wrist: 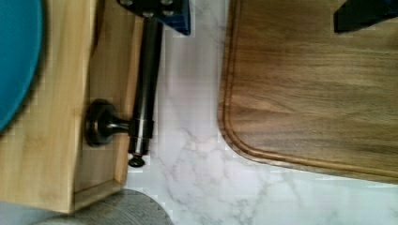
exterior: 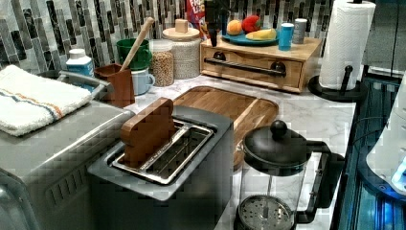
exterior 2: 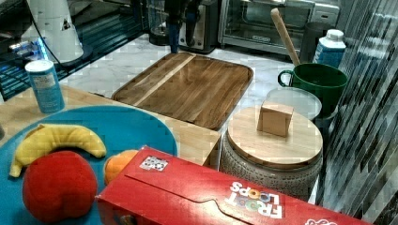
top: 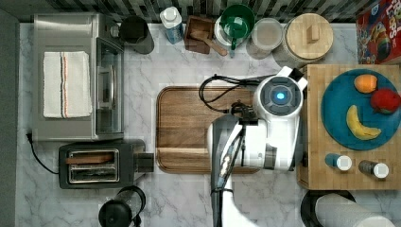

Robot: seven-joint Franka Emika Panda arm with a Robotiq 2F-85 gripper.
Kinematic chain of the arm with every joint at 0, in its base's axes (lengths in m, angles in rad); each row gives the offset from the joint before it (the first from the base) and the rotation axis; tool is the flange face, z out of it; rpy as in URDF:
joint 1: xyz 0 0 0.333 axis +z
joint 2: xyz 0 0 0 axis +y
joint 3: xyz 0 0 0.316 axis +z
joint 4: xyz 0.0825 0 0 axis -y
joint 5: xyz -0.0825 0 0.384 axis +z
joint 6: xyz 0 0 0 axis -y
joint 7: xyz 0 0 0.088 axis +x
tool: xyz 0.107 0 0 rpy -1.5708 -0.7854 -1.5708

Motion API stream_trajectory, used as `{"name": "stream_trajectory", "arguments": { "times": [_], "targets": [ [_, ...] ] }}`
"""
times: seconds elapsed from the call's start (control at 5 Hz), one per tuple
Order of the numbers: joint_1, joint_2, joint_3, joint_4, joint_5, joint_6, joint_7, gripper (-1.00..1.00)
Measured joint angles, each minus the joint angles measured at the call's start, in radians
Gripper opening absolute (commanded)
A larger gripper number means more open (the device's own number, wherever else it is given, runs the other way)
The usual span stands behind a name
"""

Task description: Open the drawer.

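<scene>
- At the top view's left you have the toaster oven (top: pixel 71 28) with a folded towel (top: pixel 66 84) on its roof. The toaster (top: pixel 94 165) stands just beside it.
- In the middle of the marble counter lies the dark cutting board (top: pixel 184 123). The arm (top: pixel 279 118) hangs over the edge of it nearest the cabinet.
- At the top view's right stands the butcher-block cabinet (top: pixel 314 156), carrying a blue plate (top: pixel 335 118) of fruit.
- Your target, the drawer (exterior: pixel 249 56), sits in that cabinet's front face, facing the cutting board. In the left view its front looks flush with the cabinet, so it is not yet pulled out.
- The black bar handle (wrist: pixel 145 79) runs across the drawer front, held off the wood on a round post.
- Your pincer (wrist: pixel 258 26) is spread wide and grips nothing.
- One finger (wrist: pixel 159 11) lies over the bar handle near one end. It does not touch the bar.
- The other finger (wrist: pixel 366 14) is well apart from it, over the cutting board, with a strip of bare marble between the two.
- In the left view the pincer (exterior: pixel 215 24) shows dark, just above the drawer's end at the left view's left.
</scene>
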Motion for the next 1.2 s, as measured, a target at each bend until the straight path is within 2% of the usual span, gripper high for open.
{"name": "stream_trajectory", "arguments": {
  "times": [0.4,0.8,1.2],
  "targets": [
    [-0.04,0.001,-0.056,-0.014,0.021,0.061,-0.054,1.0],
    [-0.08,0.001,-0.058,-0.057,0.009,0.185,-0.054,1.0],
    [-0.088,0.031,-0.059,-0.088,0.014,0.253,-0.055,1.0]
  ]
}}
